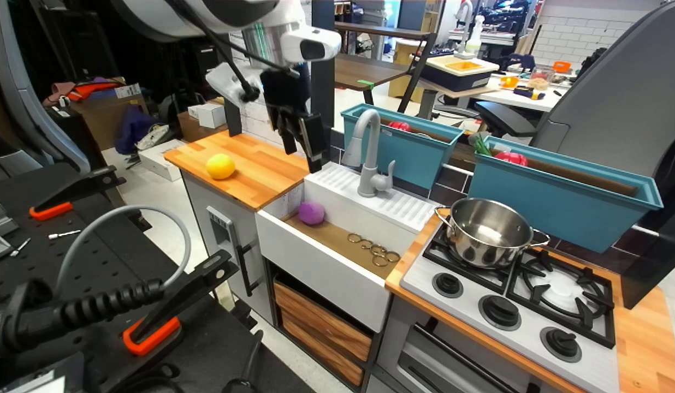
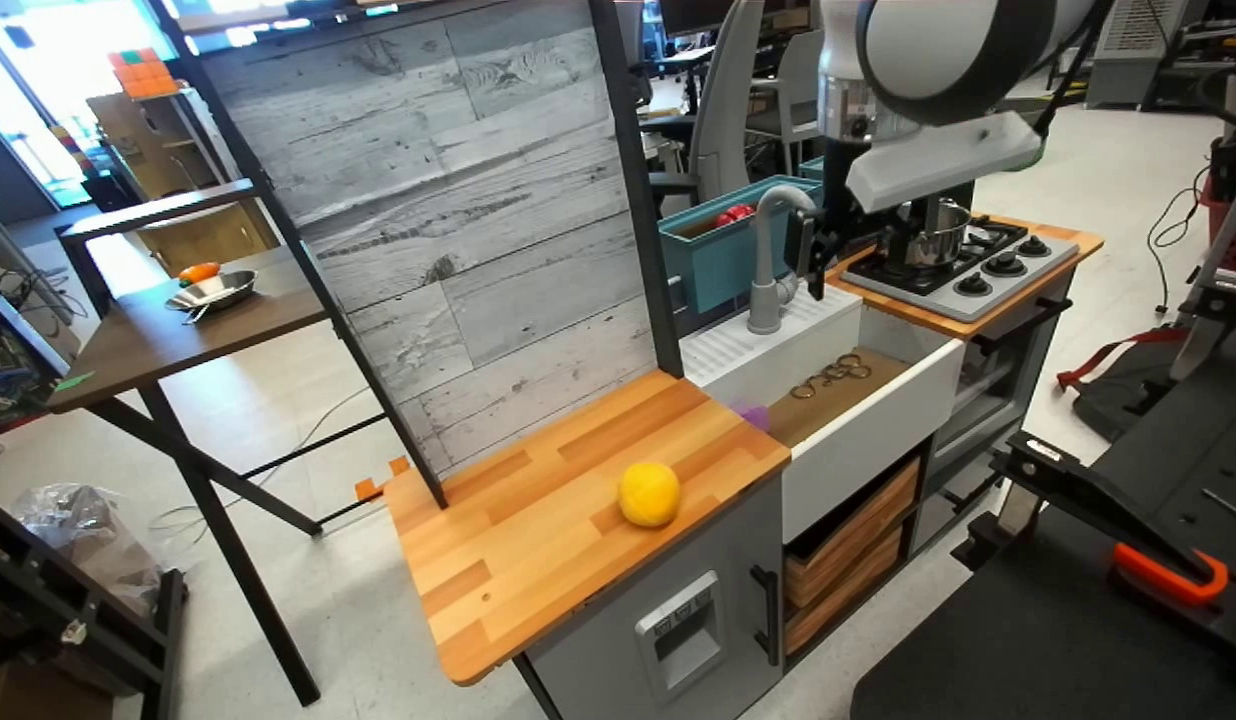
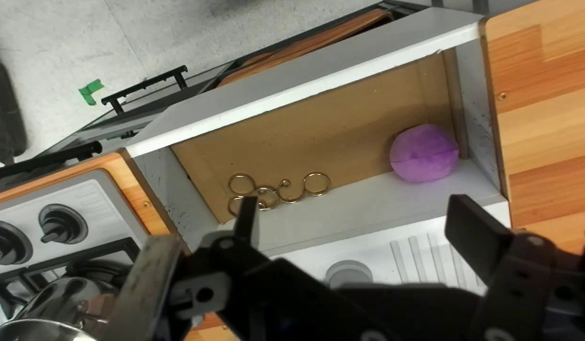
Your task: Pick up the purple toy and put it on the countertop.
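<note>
The purple toy point(image 1: 311, 213) is a small rounded lump lying in the white sink point(image 1: 322, 256), at the end beside the wooden countertop point(image 1: 261, 158). In an exterior view the toy point(image 2: 755, 416) is mostly hidden behind the countertop edge point(image 2: 548, 530). In the wrist view the toy point(image 3: 424, 153) lies in the sink's right corner, against the brown bottom, with the countertop point(image 3: 553, 118) to its right. My gripper point(image 3: 353, 203) is open and empty. It point(image 1: 303, 155) hangs above the back of the sink, apart from the toy, and also shows in an exterior view point(image 2: 810, 270).
A yellow toy fruit point(image 1: 220, 166) sits on the countertop. A grey faucet point(image 1: 370, 158) stands behind the sink. Metal rings point(image 3: 278, 189) lie at the sink's far end. A steel pot point(image 1: 487, 232) stands on the stove point(image 1: 463, 305). Blue planters point(image 1: 403, 147) line the back.
</note>
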`<action>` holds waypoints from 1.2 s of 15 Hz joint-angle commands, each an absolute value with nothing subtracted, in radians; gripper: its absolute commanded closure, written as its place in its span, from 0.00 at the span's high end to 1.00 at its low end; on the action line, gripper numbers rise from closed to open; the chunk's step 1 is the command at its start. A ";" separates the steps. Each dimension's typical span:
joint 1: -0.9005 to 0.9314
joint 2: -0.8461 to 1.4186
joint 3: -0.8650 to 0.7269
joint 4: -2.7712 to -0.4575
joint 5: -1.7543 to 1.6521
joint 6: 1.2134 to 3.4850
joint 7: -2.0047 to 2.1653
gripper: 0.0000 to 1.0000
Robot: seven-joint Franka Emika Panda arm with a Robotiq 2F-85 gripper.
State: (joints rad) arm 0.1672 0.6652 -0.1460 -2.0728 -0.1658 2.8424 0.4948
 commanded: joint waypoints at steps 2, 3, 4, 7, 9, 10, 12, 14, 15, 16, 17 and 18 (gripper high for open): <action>0.241 0.890 -0.197 -1.899 -0.096 2.926 0.501 1.00; 0.244 0.922 -0.194 -1.880 -0.073 2.951 0.500 1.00; 0.243 0.955 -0.190 -1.861 -0.045 2.982 0.496 1.00; 0.254 1.044 -0.197 -1.798 0.031 3.038 0.493 1.00; 0.255 1.100 -0.200 -1.748 0.074 3.049 0.494 1.00; 0.252 1.128 -0.199 -1.721 0.090 3.045 0.493 1.00; 0.251 1.178 -0.199 -1.672 0.114 3.032 0.492 1.00; 0.251 1.219 -0.195 -1.625 0.134 3.022 0.493 1.00; 0.247 1.238 -0.190 -1.603 0.142 3.020 0.492 1.00; 0.244 1.250 -0.185 -1.581 0.151 3.016 0.493 1.00; 0.240 1.263 -0.180 -1.562 0.159 3.014 0.492 1.00; 0.230 1.275 -0.166 -1.540 0.167 3.004 0.488 1.00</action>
